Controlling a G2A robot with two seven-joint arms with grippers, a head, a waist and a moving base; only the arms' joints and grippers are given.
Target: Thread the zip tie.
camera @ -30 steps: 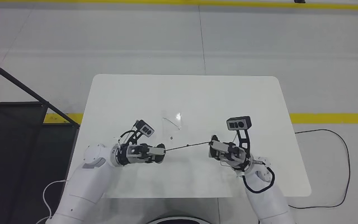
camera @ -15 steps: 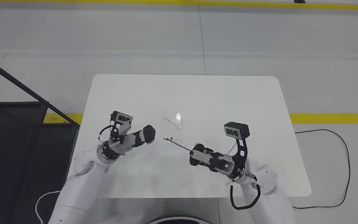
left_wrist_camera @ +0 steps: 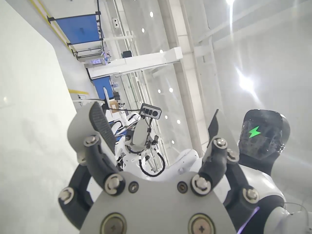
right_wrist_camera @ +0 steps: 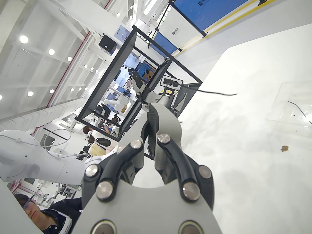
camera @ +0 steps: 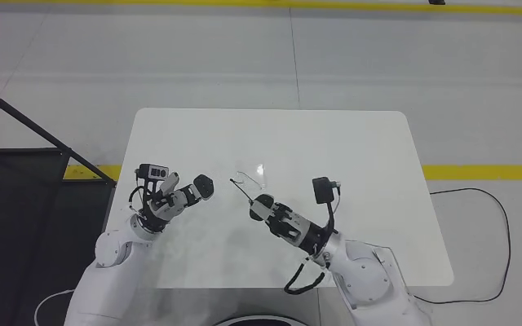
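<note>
The zip tie is a thin black strip held at one end by my right gripper, which is shut on it near the table's middle. Its free end points toward the far left, over the table. In the right wrist view the fingers are pressed together, and a thin black strand hangs above the white table beyond them. My left gripper is raised over the table's left part. It stands open and empty, well apart from the tie.
A clear plastic piece lies on the white table just beyond the tie's free end, with a short black bit on it. A small brown speck lies nearby. A black frame stands off the table's left side.
The left gripper let go of the zip tie, opened, and drew back to the left. The right arm swung left with the tie, whose free end now points toward the plastic piece.
</note>
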